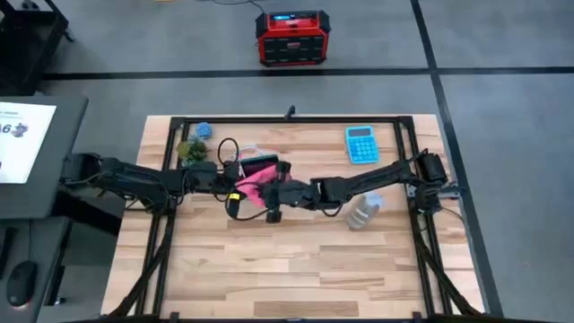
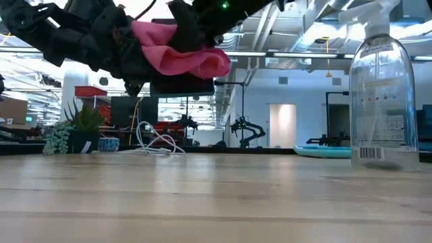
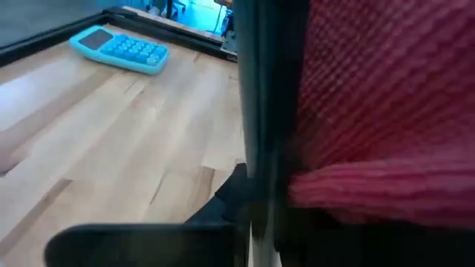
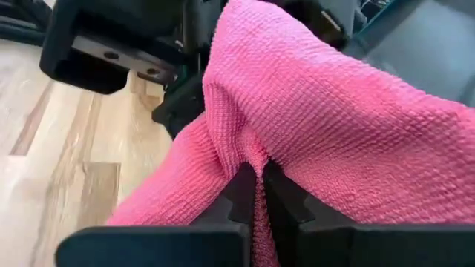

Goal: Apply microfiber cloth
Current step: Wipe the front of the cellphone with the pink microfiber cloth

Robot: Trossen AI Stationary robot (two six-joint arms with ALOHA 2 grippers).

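Wooden slatted table inside a black frame, grey floor around, red power unit beyond the far edge. Both arms meeting near table centre, raised clear of the surface per the low view. Right gripper pinched shut on a fold of the microfiber cloth; in the right wrist view, fingers closed with pink fabric squeezed between them and draped over the top. Left gripper directly opposite, touching or just beside the same cloth; a dark phone held up edge-on in front of the left wrist camera, cloth pressed against its face. Left finger opening: cannot tell. Cloth suspended above the table, hanging between the two grippers. Blue calculator near the far right corner, clear spray bottle just beside the right forearm, small potted plant and white cable at the far left.
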